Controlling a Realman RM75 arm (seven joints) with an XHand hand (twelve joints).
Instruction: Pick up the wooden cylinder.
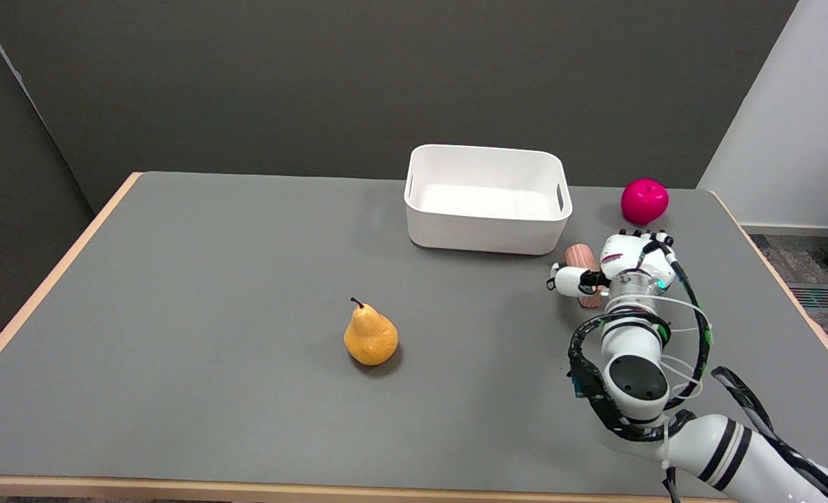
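Sitting behind the wooden cylinder (pixel 581 257), which the robot hand (pixel 620 264) covers, grip unclear, the white bin (pixel 487 230) holds nothing.

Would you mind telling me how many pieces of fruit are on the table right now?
2. A yellow pear stands near the table's middle, and a pink apple sits at the far right, beyond the right hand. The white bin appears to hold none.

Even overhead light, soft short shadows, sharp focus, no glare.
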